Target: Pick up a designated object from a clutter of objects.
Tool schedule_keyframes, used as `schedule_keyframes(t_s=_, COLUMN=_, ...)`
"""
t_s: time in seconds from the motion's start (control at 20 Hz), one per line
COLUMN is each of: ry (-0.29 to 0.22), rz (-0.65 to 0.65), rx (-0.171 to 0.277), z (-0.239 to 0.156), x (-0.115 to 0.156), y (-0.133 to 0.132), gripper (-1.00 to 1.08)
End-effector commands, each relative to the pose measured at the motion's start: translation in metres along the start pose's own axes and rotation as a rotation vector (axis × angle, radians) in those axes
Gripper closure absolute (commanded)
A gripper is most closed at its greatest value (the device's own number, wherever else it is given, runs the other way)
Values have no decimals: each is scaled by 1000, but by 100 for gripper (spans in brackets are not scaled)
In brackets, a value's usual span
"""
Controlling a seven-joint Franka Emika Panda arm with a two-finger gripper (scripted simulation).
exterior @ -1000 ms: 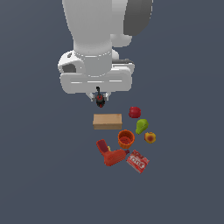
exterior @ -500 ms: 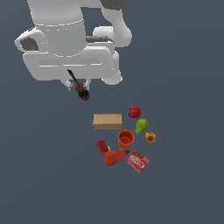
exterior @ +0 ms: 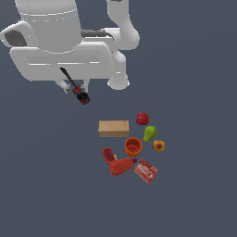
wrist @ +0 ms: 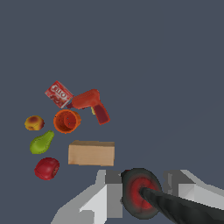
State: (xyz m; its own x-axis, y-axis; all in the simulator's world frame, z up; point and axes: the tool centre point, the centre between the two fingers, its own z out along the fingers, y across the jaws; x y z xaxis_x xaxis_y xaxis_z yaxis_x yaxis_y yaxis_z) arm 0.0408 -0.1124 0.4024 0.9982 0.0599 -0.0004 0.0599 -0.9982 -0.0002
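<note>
The pincer (exterior: pixel 76 89) grips the screwdriver (exterior: pixel 74 87) by its handle, tilted, well apart from the clutter (exterior: pixel 132 146) below.

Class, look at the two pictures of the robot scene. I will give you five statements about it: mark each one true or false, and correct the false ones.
1. The gripper holds the screwdriver. True.
2. The screwdriver lies among the clutter. False: it is lifted clear.
3. The orange cup sits between the tan box and the red printed box. True.
4. The red drill rests on the tan box. False: they lie apart.
5. The green pear is inside the cup. False: beside it.
</note>
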Motion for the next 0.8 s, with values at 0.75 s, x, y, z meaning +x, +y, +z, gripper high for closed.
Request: schedule_keyframes(t_s=0.75, ry=0, rz=0, rx=0, z=-51, x=-16, y=-1, gripper=108)
